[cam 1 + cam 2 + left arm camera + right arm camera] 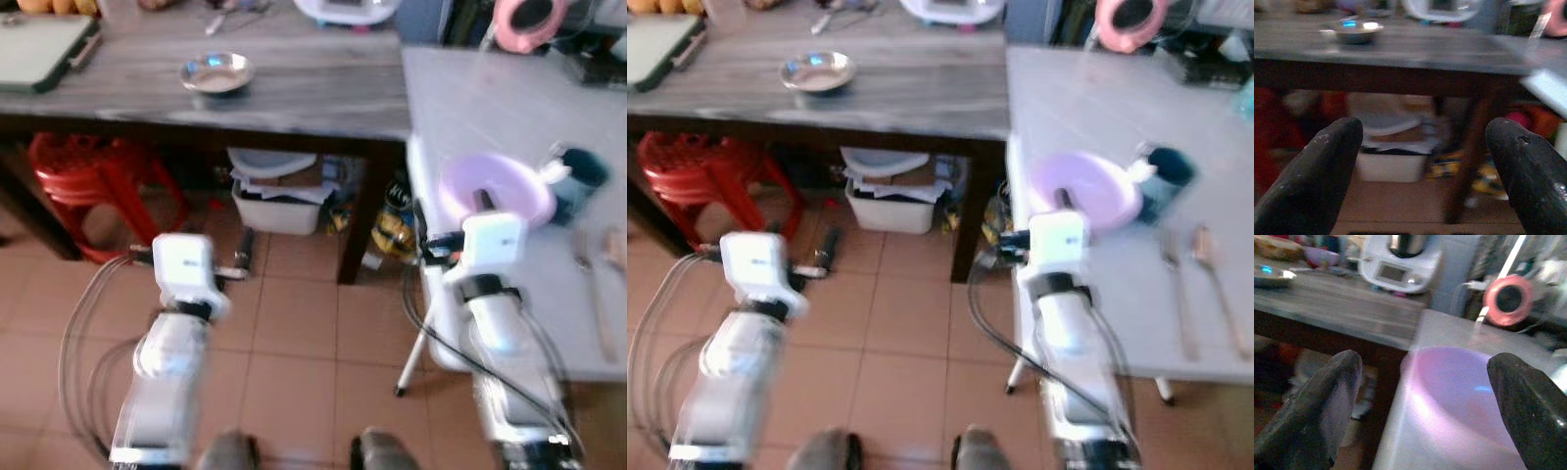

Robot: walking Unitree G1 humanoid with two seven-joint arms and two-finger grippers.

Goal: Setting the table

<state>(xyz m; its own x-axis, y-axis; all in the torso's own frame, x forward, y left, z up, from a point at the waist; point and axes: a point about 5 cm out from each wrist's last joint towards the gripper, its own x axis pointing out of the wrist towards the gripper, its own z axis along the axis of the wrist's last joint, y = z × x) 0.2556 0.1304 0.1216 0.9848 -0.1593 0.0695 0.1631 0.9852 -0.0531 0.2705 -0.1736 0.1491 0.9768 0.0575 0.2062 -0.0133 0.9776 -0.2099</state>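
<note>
A red stool (88, 186) sat half under the wooden table (294, 98), where a blurred metal bowl (217, 71) rested. The left gripper (1422, 171) hung over the floor, fingers spread. The right gripper (1425, 406) — also spread — hovered just before the light purple bowl on the white table (1097, 98); a dark cup (1169, 176) stood beside it — cutlery (1195, 284) too blurred to identify.

Both silver arms reach forward from the body, bent at the elbow, cables looping off each. The left gripper (1422, 161) is held low and level out front, its two black fingers (1308, 181) spread wide apart. The right gripper (1425, 406) sits a little higher and further forward, its fingers (1528, 411) likewise parted, nothing between them.
</note>
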